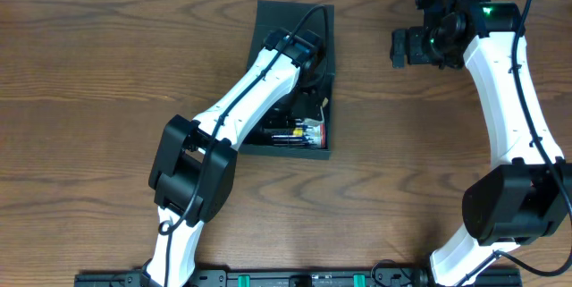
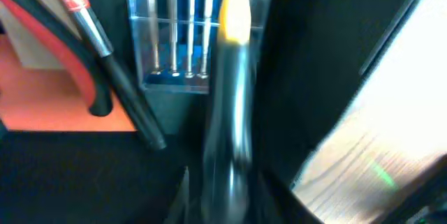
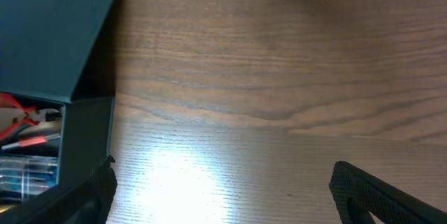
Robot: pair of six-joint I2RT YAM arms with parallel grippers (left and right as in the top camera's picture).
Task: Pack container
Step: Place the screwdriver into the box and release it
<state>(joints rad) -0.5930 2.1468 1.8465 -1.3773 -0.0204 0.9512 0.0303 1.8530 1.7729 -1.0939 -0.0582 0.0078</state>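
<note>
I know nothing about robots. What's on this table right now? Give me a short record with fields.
Surface: brown wooden table
Container: dark teal-green cardboard box, hinged flap lid open
Contents seen: clear blue plastic case of bits; red-handled hand tool; blurred yellow-banded tool
Left end effector: down inside the box; grip unclear
Right end effector: open, empty, above the table beside the box
</note>
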